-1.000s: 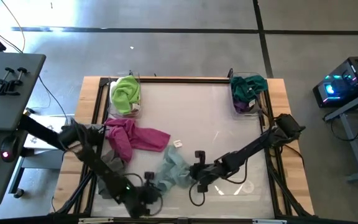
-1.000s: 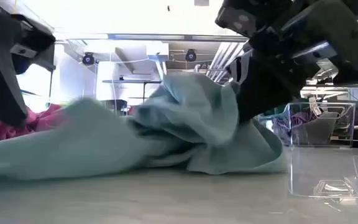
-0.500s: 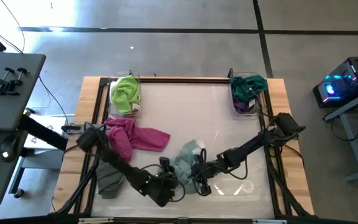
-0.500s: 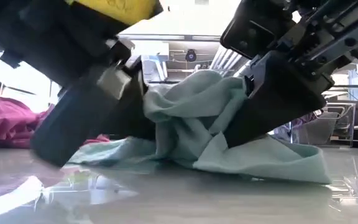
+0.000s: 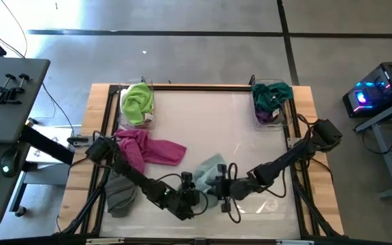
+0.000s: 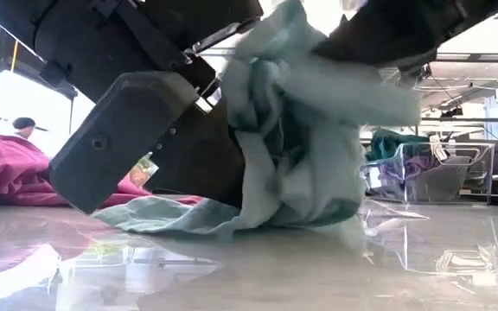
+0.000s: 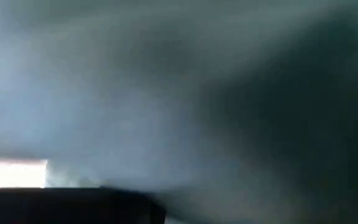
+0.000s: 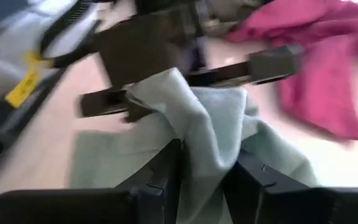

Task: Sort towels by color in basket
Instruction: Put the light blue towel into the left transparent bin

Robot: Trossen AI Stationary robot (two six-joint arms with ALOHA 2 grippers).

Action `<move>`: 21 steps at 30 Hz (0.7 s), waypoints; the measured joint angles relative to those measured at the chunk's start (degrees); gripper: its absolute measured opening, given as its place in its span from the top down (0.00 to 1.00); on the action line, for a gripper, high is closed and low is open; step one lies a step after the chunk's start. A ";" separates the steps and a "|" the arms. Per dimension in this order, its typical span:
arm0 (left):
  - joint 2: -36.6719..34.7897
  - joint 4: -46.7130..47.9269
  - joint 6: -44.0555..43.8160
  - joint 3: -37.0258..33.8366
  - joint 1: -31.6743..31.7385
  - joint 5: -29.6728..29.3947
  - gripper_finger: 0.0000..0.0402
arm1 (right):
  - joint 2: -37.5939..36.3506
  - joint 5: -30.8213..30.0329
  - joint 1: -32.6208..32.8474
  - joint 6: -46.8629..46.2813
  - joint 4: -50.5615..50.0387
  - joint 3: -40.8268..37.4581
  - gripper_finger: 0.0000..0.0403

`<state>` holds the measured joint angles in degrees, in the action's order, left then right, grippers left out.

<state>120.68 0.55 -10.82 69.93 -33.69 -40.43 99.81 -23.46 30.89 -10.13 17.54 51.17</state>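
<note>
Grippers meet at one cloth: we see mint towel (image 5: 211, 175), crumpled on near desk (image 5: 203, 116) a sec ago, now bunched and lifted betw. left gripper (image 5: 194, 192) and right gripper (image 8: 199, 173), only the right one holding it. Handover likely; bins far off.

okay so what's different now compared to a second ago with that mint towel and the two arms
The left end effector swung in from the table's front-left to the mint towel and is now at one side of it, not gripping yet. The right end effector stayed at the towel's other side, cloth between its fingers. The towel went from crumpled on the table to bunched and lifted. The magenta towel and filled bins did not move.
</note>
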 joint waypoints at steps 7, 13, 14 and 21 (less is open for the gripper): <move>0.02 -4.68 1.93 0.00 -0.02 3.06 0.69 | 2.49 0.09 -0.83 -0.39 1.31 0.00 0.73; 0.02 -6.18 2.94 0.00 -0.02 3.15 0.69 | 6.30 11.07 -4.74 -1.42 2.88 0.00 0.55; 0.02 -5.98 2.60 0.00 -0.02 3.19 0.69 | 7.08 12.17 -5.29 -1.38 3.22 0.00 0.52; -4.60 3.47 -9.21 0.02 -1.40 3.16 0.69 | 11.16 14.57 -6.25 -0.12 3.18 0.03 0.44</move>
<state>116.09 4.02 -20.03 69.95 -35.09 -37.27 110.98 -8.90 24.64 -10.25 20.72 51.20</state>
